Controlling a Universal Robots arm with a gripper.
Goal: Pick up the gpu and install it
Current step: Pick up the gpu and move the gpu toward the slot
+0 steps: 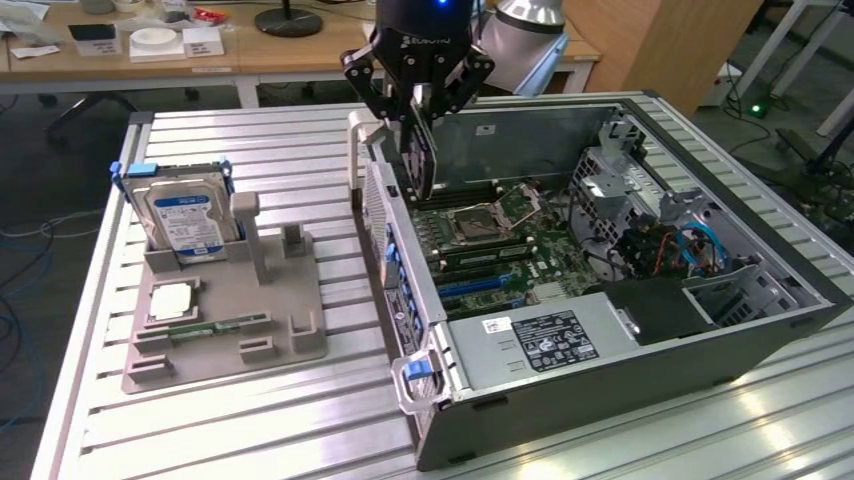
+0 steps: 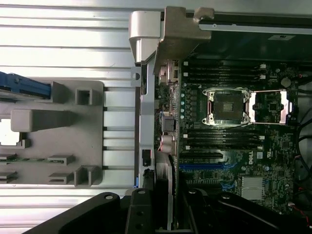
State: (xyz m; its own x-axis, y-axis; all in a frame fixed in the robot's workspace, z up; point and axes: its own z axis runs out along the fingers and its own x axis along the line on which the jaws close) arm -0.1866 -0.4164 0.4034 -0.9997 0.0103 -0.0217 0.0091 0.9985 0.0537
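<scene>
- Your claw (image 1: 420,103) was clamped partway shut on the top edge of the gpu (image 1: 420,165).
- You had the gpu hanging upright over the open computer case (image 1: 641,370), just above the motherboard (image 1: 534,235).
- The hard drive (image 1: 184,222) stood in the grey holder (image 1: 254,300) on the bench (image 1: 267,420).

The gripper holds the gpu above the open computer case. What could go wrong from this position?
1. The gpu hangs close to the rear wall; on the way down, its bracket might catch on that edge.
2. The gripper grips only the card's upper part, so the card could tilt or slip.
3. The open CPU socket lies nearby; a misaligned card might strike it.
</scene>
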